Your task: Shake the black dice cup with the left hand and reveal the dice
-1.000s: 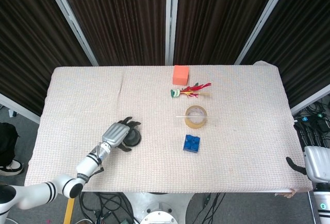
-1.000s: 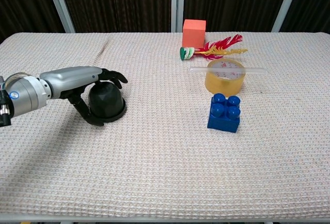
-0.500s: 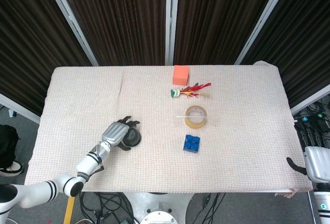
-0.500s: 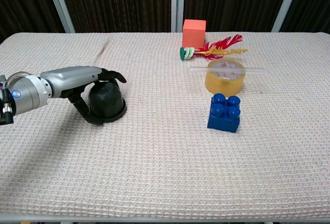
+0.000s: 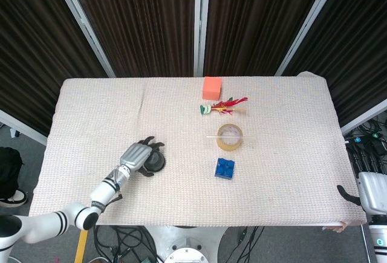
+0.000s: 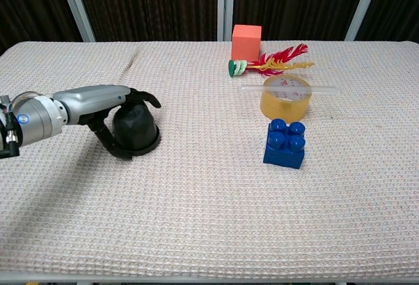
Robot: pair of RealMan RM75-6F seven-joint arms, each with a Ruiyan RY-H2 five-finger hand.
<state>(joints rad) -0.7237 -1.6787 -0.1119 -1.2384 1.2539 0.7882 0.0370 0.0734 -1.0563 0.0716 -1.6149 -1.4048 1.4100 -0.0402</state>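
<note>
**Black cup under left hand, mouth down on table**

Black cup [image 6: 135, 130] upside down on the woven cloth of the table [image 6: 196, 219], front-left area, flared rim flat against the cloth. Dice not visible; presumably trapped beneath, hence the mouth-down placement. Left hand [image 6: 121, 111] draped over the dome from the robot's side, dark fingers [image 6: 147, 98] arched across the top and down the near flank, palm shell above and just left of the cup. Fingers still spread open round the cup, not yet closed on it. Head view agrees: hand [image 5: 136, 156] overlapping cup [image 5: 156, 164] on its left edge.

Right hand [image 5: 363, 184] parked off the table's right edge, well apart; finger posture not readable.

Blue brick [image 6: 285, 143], tape roll [image 6: 285, 97], feathered shuttlecock [image 6: 268, 62], orange block [image 6: 246, 41] grouped right of centre, far from the cup.
</note>
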